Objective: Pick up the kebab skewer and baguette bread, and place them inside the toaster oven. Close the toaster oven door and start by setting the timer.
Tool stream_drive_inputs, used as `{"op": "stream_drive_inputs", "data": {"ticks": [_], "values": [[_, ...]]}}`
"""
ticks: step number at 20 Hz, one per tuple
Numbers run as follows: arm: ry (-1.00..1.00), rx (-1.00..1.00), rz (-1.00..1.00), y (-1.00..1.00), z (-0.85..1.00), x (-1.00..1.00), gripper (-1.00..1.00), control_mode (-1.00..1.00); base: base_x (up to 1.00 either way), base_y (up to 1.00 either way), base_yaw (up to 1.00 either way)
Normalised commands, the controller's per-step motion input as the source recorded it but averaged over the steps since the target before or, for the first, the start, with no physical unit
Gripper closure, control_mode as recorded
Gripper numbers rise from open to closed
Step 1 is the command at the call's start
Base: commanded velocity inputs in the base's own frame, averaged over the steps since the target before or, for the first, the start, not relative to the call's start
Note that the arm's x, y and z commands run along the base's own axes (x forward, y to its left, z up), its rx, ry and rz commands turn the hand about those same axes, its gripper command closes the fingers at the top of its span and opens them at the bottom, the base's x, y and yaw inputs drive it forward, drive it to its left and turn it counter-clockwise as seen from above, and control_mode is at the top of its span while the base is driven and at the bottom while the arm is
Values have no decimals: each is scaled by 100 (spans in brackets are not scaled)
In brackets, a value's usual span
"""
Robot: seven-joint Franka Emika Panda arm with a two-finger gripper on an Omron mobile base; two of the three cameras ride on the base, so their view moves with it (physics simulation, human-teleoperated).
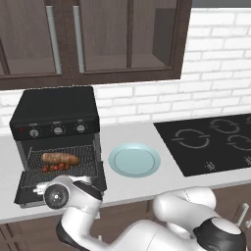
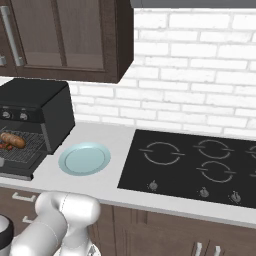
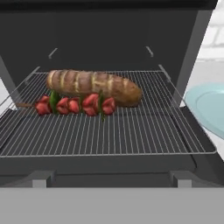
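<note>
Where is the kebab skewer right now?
The kebab skewer lies on the wire rack inside the open toaster oven, just in front of the baguette bread and toward the rack's left side in the hand view.

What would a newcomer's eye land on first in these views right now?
Probably the black toaster oven at the counter's left end, its door dropped open. On the wire rack inside lie the golden baguette and, just in front of it, the red kebab skewer. Right of the oven sits a pale blue plate, then a black cooktop.
</note>
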Motion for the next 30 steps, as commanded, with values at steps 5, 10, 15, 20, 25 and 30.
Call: {"op": "stream_drive_inputs", "data": {"ticks": [5,10,15,20,25,30], "values": [[-2,0,3,0,-28,0,-100,-100,0,0,0],[-1,0,2,1,-17,1,-100,-100,0,0,0],[0,0,1,1,-1,5,-100,-100,0,0,0],[0,0,0,0,0,23,-100,-100,0,0,0],[0,0,0,0,0,21,-100,-100,0,0,0],[0,0,0,0,0,16,-100,-100,0,0,0]]}}
